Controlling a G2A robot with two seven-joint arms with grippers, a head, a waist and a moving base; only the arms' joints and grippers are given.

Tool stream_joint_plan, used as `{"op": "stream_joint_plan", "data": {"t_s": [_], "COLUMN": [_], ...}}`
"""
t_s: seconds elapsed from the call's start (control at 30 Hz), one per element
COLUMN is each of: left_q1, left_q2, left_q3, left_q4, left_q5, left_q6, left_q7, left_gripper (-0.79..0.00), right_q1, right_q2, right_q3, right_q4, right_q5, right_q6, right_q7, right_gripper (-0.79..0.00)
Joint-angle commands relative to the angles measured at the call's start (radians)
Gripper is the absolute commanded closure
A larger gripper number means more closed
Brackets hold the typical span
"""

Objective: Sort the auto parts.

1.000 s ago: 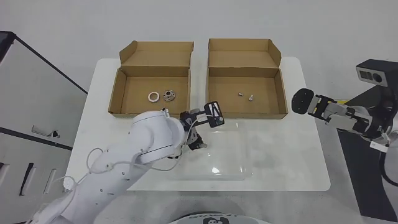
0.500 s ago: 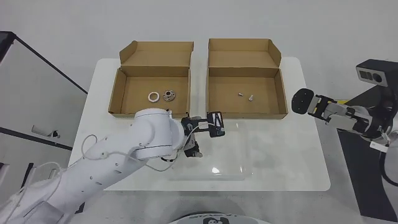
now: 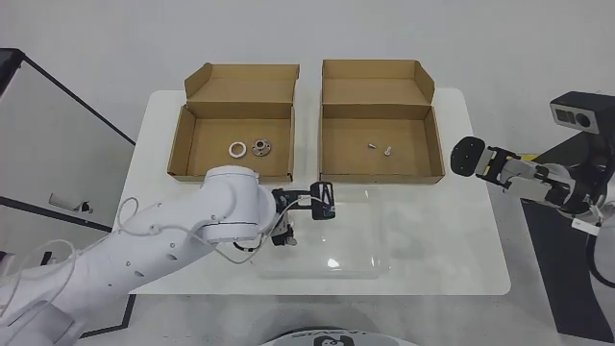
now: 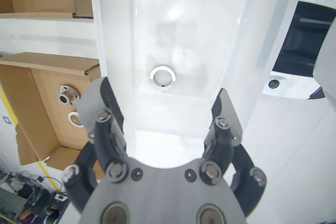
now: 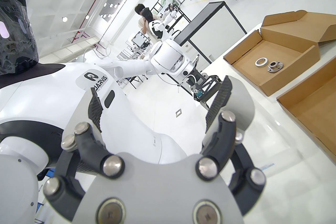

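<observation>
A silver ring (image 4: 162,77) lies in the clear plastic tray (image 4: 183,12) at the table's front, just ahead of my open, empty left gripper (image 4: 166,104), which hangs over the tray's (image 3: 375,250) left end (image 3: 307,213). The left cardboard box (image 3: 187,144) holds another ring (image 3: 235,149) and a metal flange (image 3: 260,147). Two small bolts (image 3: 380,147) lie in the right box (image 3: 423,144). My right gripper (image 5: 157,104) is open and empty, held off the table's right edge (image 3: 464,156).
Both boxes stand side by side at the back of the white table (image 3: 461,250), their lids folded open. A black-framed stand (image 3: 38,135) is left of the table. The left gripper (image 5: 202,86) appears farther off in the right wrist view.
My left arm has swung back from the boxes' front edge, bringing its gripper down over the tray's left end. The right arm has not moved.
</observation>
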Motion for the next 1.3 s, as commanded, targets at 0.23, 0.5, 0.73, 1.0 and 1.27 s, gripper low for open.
{"op": "stream_joint_plan", "data": {"t_s": [0.23, 0.5, 0.73, 1.0, 1.27], "left_q1": [0.029, 0.037, 0.043, 0.031, 0.025], "left_q2": [0.012, -0.002, -0.016, -0.036, -0.050], "left_q3": [0.012, 0.044, 0.082, 0.102, 0.105], "left_q4": [0.019, 0.061, 0.110, 0.156, 0.194], "left_q5": [0.043, 0.175, 0.235, 0.279, 0.282], "left_q6": [-0.026, -0.080, -0.140, -0.159, -0.164], "left_q7": [0.035, 0.131, 0.165, 0.179, 0.186], "left_gripper": [-0.391, -0.391, -0.413, -0.385, -0.360], "right_q1": [0.000, 0.000, 0.000, 0.000, 0.000], "right_q2": [0.000, 0.000, 0.000, 0.000, 0.000], "right_q3": [0.000, 0.000, 0.000, 0.000, 0.000], "right_q4": [0.000, 0.000, 0.000, 0.000, 0.000], "right_q5": [0.000, 0.000, 0.000, 0.000, 0.000], "right_q6": [0.000, 0.000, 0.000, 0.000, 0.000], "right_q7": [0.000, 0.000, 0.000, 0.000, 0.000], "right_gripper": [-0.785, -0.785, -0.785, -0.785, -0.785]}}
